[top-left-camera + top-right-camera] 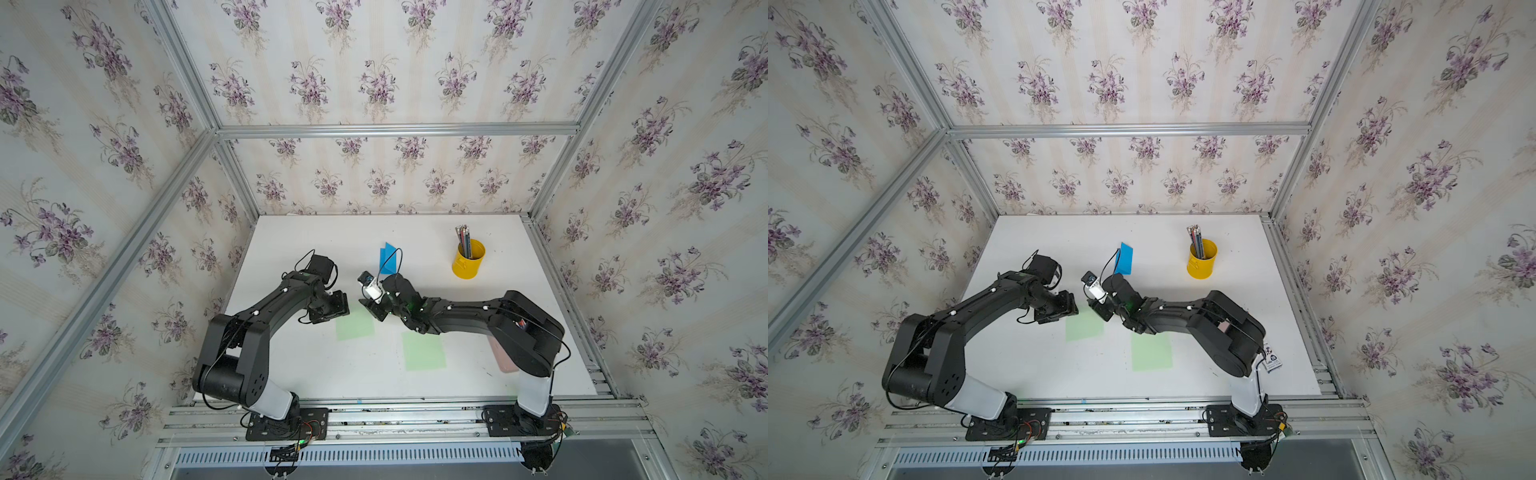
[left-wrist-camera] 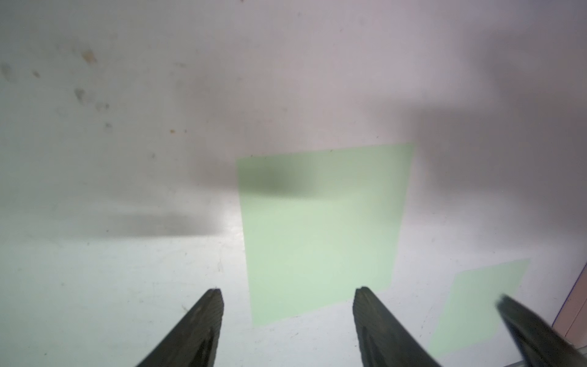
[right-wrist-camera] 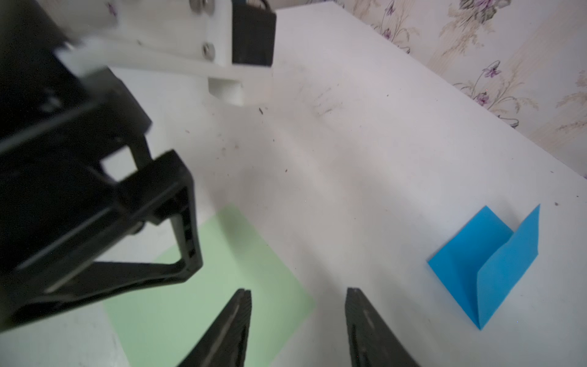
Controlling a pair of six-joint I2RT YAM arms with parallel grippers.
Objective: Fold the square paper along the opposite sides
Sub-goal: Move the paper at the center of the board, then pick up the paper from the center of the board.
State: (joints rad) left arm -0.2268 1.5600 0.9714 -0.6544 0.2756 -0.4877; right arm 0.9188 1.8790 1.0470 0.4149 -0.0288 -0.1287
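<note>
**Table** [image 1: 316,374]: white and scuffed, walled in on three sides.

**Arms:** the left arm [image 1: 266,307] and right arm [image 1: 469,313] reach in from the near edge and meet over the centre. I judge this is so each can take one side of the same sheet.

**Work piece:** a green square paper [image 1: 355,328] lies flat and unfolded at centre, with its far edge under both tools.

**Left gripper** [image 2: 289,290]: hangs above that sheet, jaws apart, holding nothing.

**Right gripper** [image 3: 298,290]: sits at the sheet's far right corner, jaws likewise apart and empty. The two tool heads are close together (a collision risk, in my judgement).

**Surroundings:**
- A second green square [image 1: 424,351] lies flat to the near right of the first, not touching it.
- A yellow cup [image 1: 468,262] of pencils stands far right, well apart.
- A blue folded paper [image 1: 385,255] sits far centre, beyond the grippers and not obstructing.
- A pinkish item [image 1: 505,361] is half hidden under the right arm and cannot be identified.
</note>
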